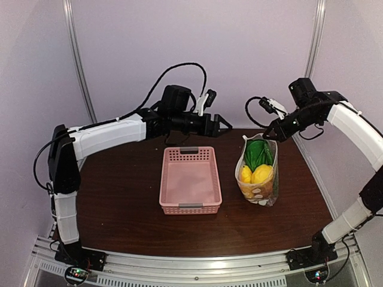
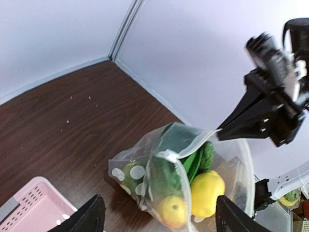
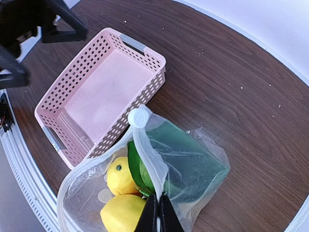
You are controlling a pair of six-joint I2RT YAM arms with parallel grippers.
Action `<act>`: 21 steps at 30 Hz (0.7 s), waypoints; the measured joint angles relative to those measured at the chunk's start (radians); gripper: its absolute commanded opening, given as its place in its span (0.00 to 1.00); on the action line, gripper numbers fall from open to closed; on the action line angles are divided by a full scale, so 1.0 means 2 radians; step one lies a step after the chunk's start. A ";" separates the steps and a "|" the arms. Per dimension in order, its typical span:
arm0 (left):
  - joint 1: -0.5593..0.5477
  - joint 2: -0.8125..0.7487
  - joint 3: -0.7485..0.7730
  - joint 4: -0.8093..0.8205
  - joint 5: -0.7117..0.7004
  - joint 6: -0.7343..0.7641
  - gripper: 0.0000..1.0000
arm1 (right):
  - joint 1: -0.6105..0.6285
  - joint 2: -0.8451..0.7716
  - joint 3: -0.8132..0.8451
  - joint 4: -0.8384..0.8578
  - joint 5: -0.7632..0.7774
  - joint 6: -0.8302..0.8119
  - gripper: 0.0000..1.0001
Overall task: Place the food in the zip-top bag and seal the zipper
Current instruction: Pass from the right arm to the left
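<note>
I work in a robot test booth, a lab cell and not a home or kitchen. Plain pale lilac wall panels [image 1: 251, 54] meet at bare metal posts [image 1: 79, 66]. My left arm [image 1: 108, 134] and right arm [image 1: 353, 128] are bolted to a slotted aluminium rail [image 1: 197, 263] along a dark wood-grain table [image 1: 119, 203], with black cable [image 1: 179, 64] looping free. The goods are props: a pink lattice basket [image 1: 190, 182] and toy lemons [image 1: 261, 173] in a zip-top bag [image 1: 264, 192].

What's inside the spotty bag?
Inside the bag you can see two yellow lemons and a green leafy vegetable. Whatever lies underneath them is covered up, so I can't tell.
</note>
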 measured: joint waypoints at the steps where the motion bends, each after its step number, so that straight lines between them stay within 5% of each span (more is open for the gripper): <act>1: 0.006 0.005 -0.012 0.003 0.004 -0.002 0.77 | 0.001 0.000 -0.004 0.002 -0.005 -0.003 0.03; 5: 0.001 0.023 -0.031 -0.007 0.011 0.036 0.79 | 0.006 0.000 -0.009 0.003 -0.026 -0.017 0.03; 13: 0.006 0.022 -0.073 0.022 0.020 0.262 0.77 | 0.031 0.004 -0.009 0.008 -0.064 -0.064 0.03; 21: 0.023 0.027 -0.130 0.101 0.094 0.315 0.65 | 0.036 0.051 -0.003 0.008 -0.083 -0.085 0.04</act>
